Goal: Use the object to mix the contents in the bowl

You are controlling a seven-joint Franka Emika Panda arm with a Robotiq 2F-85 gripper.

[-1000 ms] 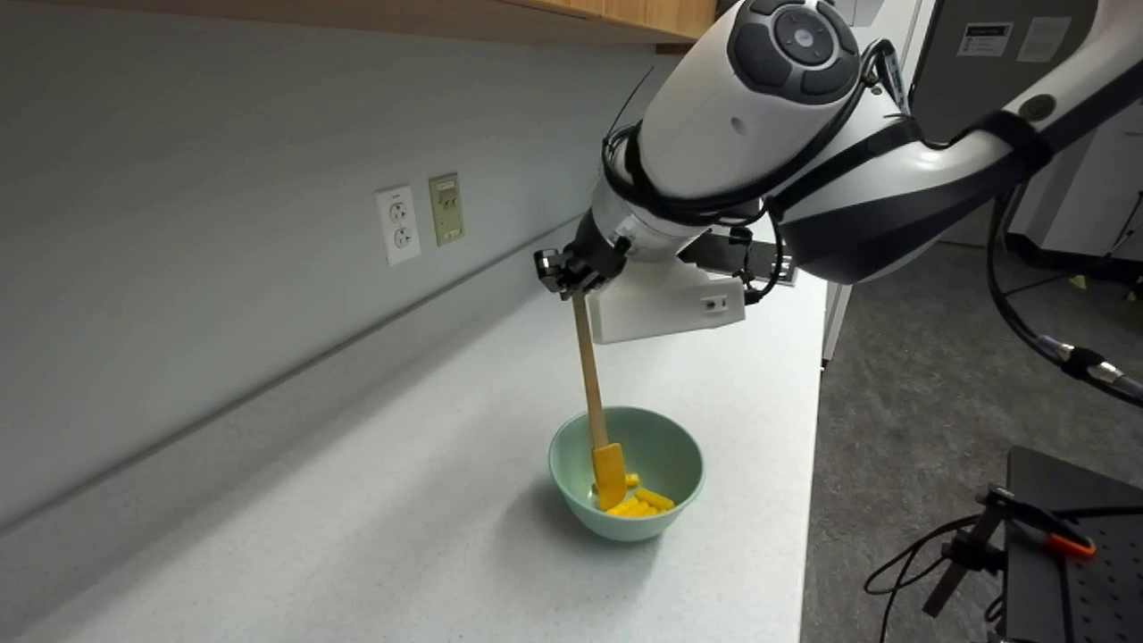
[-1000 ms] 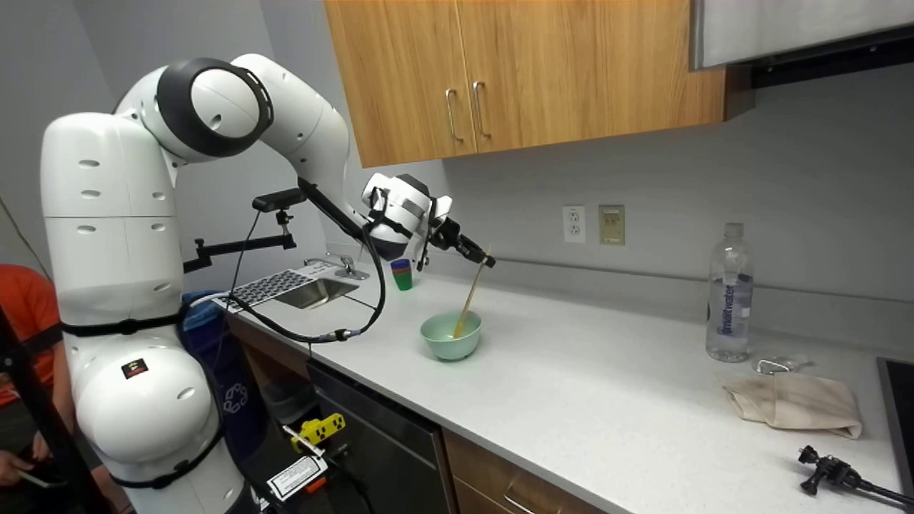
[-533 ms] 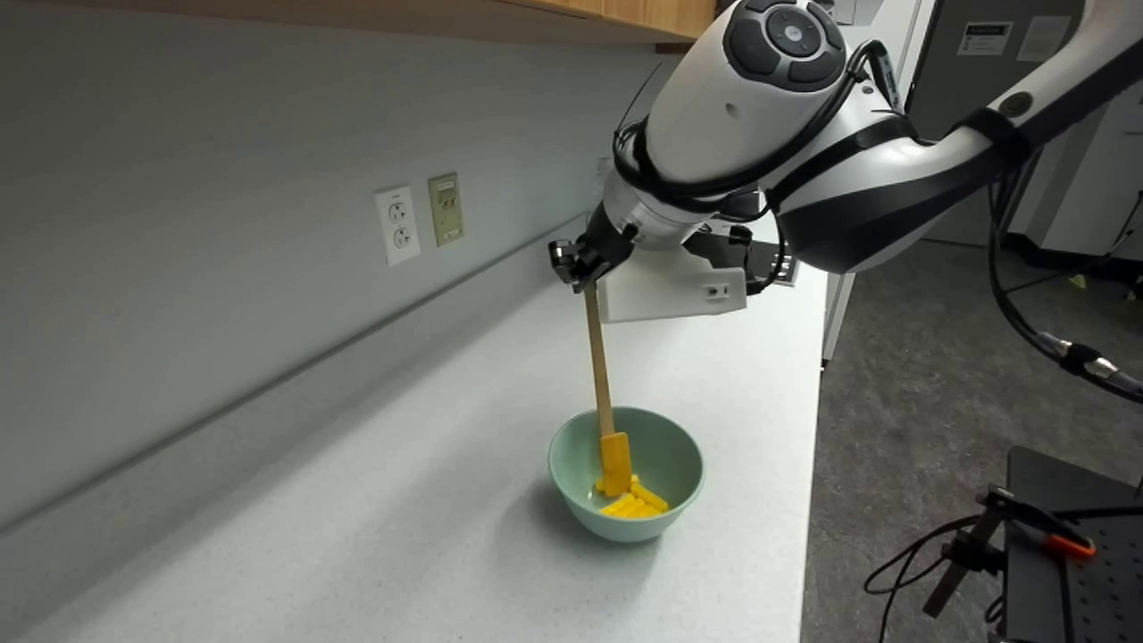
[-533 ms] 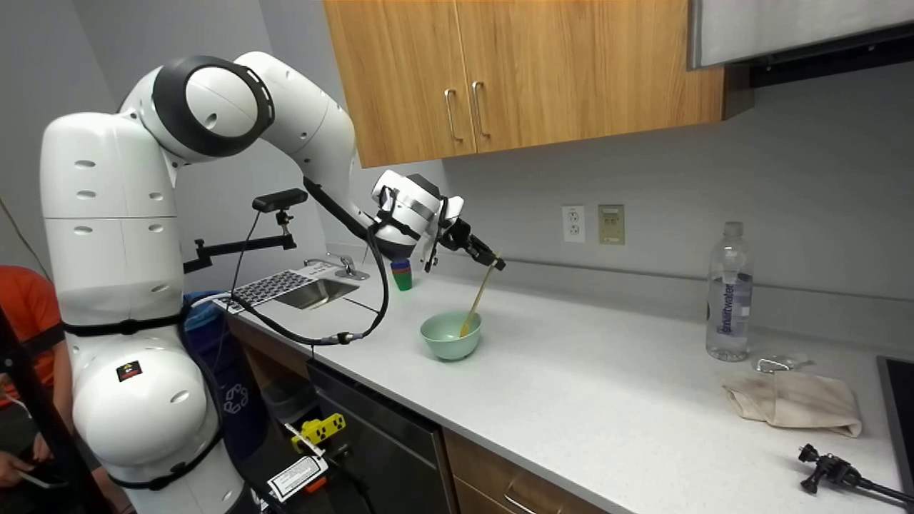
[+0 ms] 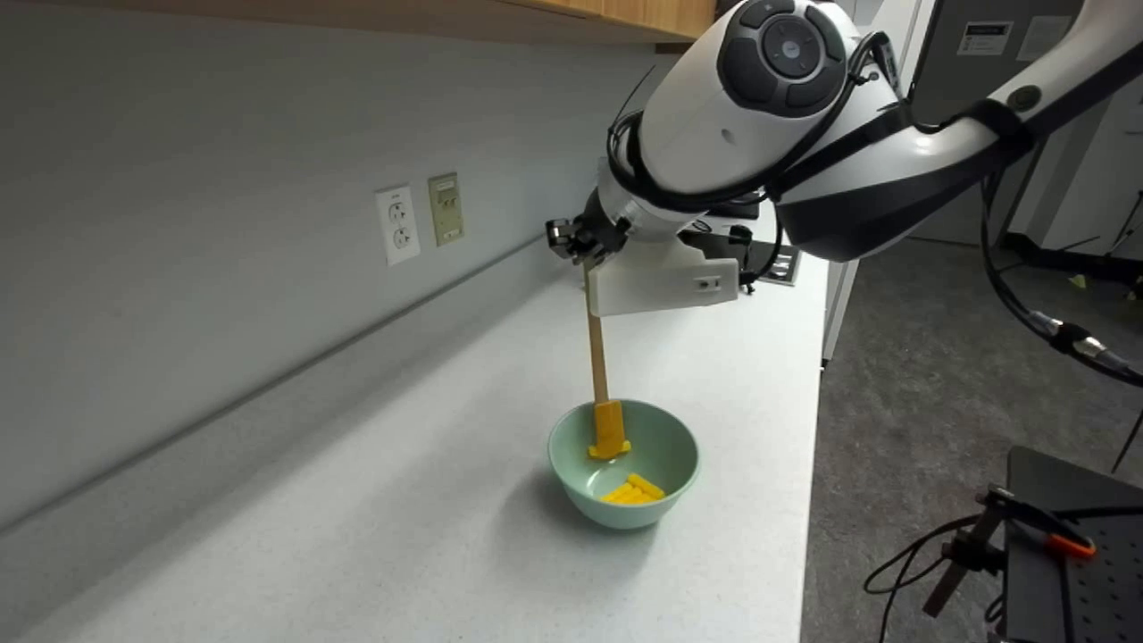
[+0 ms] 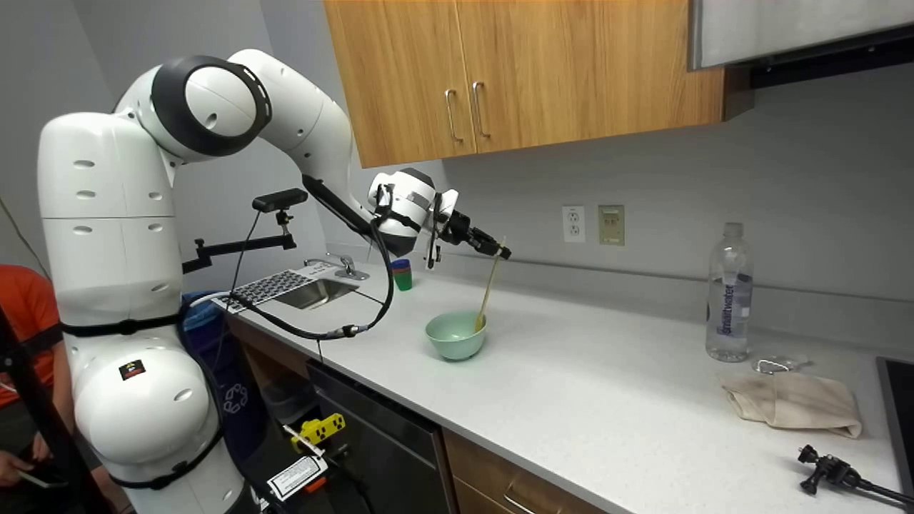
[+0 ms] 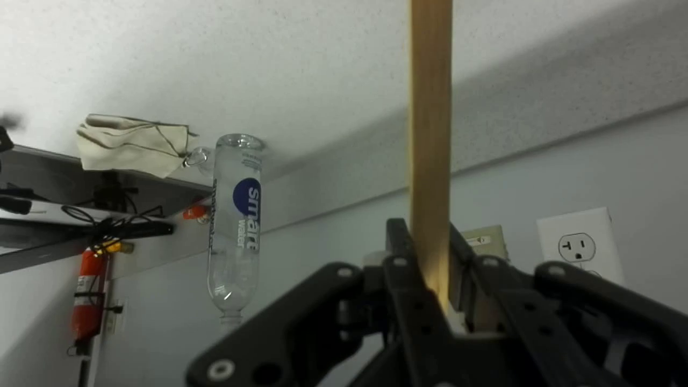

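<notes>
My gripper (image 5: 576, 250) is shut on the top of a long tan stick utensil (image 5: 596, 357) with a flat yellow-orange blade. The fingers (image 7: 427, 231) pinch the handle (image 7: 431, 118) in the wrist view. The gripper (image 6: 502, 252) holds the utensil (image 6: 489, 289) slightly tilted above the bowl. The blade is inside the pale teal-green bowl (image 5: 625, 516), against its inner wall. A little yellow shows at the blade's tip. The other yellow pieces, the contents (image 5: 636, 490), lie on the bowl's bottom, apart from the blade. The bowl (image 6: 455, 346) hides them in an exterior view.
The bowl stands on a white counter (image 5: 402, 536) along a wall with outlets (image 5: 398, 225). A water bottle (image 6: 730, 300), a folded cloth (image 6: 792, 403) and a black mount (image 6: 832, 471) lie farther along. Stacked cups (image 6: 402, 275) stand near the sink. Wooden cabinets (image 6: 571, 71) hang above.
The blade has moved from among the yellow pieces up to the bowl's inner wall, carrying a little yellow with it. The gripper has risen slightly. The bowl has shifted slightly the same way.
</notes>
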